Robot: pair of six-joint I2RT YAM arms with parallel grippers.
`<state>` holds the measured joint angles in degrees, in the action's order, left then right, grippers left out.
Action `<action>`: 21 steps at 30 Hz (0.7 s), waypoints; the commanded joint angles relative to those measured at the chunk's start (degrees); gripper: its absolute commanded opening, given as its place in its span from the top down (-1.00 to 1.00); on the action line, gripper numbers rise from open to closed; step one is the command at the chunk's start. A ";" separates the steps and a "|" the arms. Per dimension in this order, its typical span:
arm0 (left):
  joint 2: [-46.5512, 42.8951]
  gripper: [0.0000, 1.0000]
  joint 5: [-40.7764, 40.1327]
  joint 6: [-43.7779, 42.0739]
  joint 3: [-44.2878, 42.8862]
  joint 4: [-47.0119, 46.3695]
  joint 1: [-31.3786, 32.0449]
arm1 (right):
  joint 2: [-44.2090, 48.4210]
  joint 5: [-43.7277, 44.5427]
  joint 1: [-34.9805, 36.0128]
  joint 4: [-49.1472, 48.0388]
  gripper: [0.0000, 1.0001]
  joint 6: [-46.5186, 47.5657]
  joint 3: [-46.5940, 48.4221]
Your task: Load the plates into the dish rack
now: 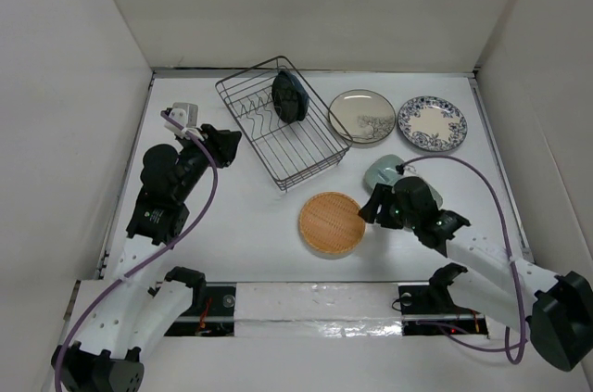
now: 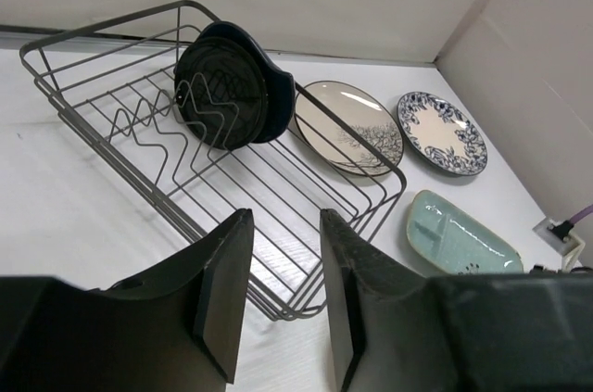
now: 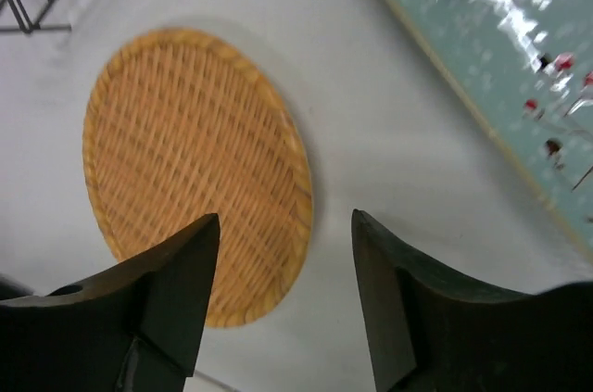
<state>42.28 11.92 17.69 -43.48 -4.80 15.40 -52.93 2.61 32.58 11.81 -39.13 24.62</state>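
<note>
- The right claw (image 3: 283, 225) hangs with its jaws apart and empty. The round orange-tan woven plate (image 3: 185, 170) lies flat on the white tabletop (image 3: 371, 179), just below and left of it.
- That plate looks light, stiff and rough, so probably not slippery. I'd pinch the rim nearest the claw.
- The glossy pale green rounded-rectangular plate (image 3: 491, 68), to the claw's right, looks slicker and breakable.
- The left claw (image 2: 285, 221) is also apart and empty. The dark wire dish rack (image 2: 278, 271) is just ahead, with the dark blue leaf-shaped plate (image 2: 227, 86) standing on edge among its prongs.
</note>
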 commanded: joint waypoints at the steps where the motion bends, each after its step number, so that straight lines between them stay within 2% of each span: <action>1: -1.15 0.36 0.47 -0.20 0.77 -2.32 0.07 | 1.51 -8.49 -0.06 -0.64 -0.33 -4.37 -2.11; 5: -1.15 0.28 0.47 -0.20 0.77 -2.32 0.07 | -2.00 -11.31 -0.06 -3.73 -0.35 -3.23 -2.30; 9: -1.33 0.26 0.12 -0.55 0.77 -2.15 0.07 | -11.37 -12.97 -0.84 -8.98 -0.35 -1.65 -2.39; 12: -1.24 0.25 0.03 -0.47 0.68 -2.06 0.07 | -16.84 -15.96 -1.99 -14.94 -0.25 -1.47 -2.65; 14: -1.06 0.25 -0.23 -0.64 0.51 -1.88 0.07 | -21.24 -17.37 -1.99 -18.04 0.01 -2.26 -3.09; 16: -1.06 0.25 -0.32 -0.73 0.51 -1.80 0.07 | -24.05 -18.25 -2.52 -21.38 0.07 -2.35 -3.96; 17: -1.06 0.25 -0.58 -0.82 0.51 -1.79 0.07 | -24.50 -18.69 -3.22 -22.09 0.42 -2.44 -4.23; 19: -1.06 0.25 -0.59 -0.73 0.42 -1.71 0.07 | -24.51 -18.70 -3.22 -22.36 0.73 -2.61 -4.76; 20: -1.24 0.25 -0.67 -0.73 0.50 -1.71 0.07 | -23.63 -18.61 -3.22 -22.10 0.98 -2.35 -4.85; 21: -1.32 0.25 -0.59 -0.73 0.51 -1.71 0.07 | -22.84 -18.61 -3.22 -21.05 1.00 -2.26 -4.85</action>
<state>42.09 11.70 17.61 -43.46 -4.80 15.40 -75.83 -18.31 29.12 -12.14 -44.47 21.58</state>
